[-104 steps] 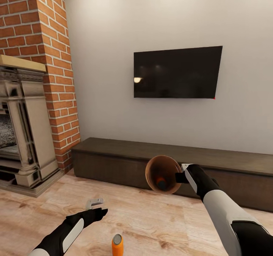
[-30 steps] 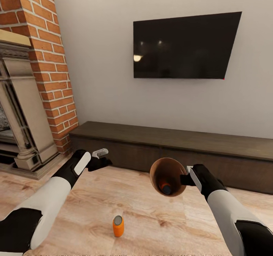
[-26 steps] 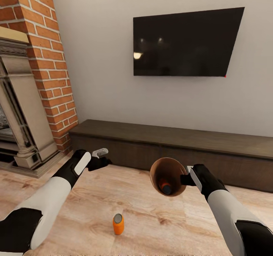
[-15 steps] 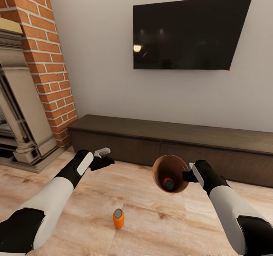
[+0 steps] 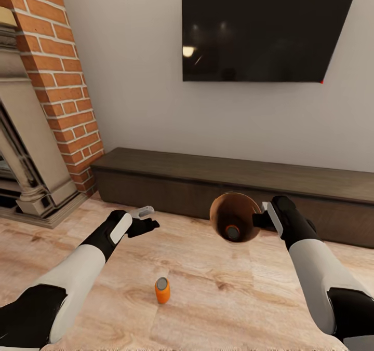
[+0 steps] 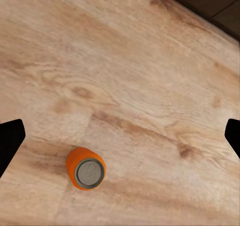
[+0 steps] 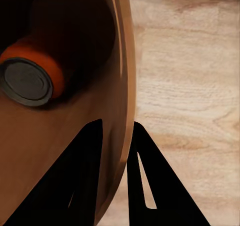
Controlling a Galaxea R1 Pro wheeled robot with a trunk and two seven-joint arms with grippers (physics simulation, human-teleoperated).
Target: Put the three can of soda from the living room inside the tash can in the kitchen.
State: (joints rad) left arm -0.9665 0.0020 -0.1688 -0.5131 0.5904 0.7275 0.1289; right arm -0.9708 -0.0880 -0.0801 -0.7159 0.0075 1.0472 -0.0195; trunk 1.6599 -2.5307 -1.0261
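Two pincers show: the right pincer (image 5: 262,219) grips the rim of the tash can (image 5: 235,217), held tilted above the floor (image 5: 218,294) with an orange can (image 7: 31,75) lying inside. The left pincer (image 5: 148,219) hangs open and empty above a second orange can (image 5: 162,289) standing upright on the floor. Beyond are a low cabinet (image 5: 234,179), TV (image 5: 265,29) and brick fireplace (image 5: 52,81).
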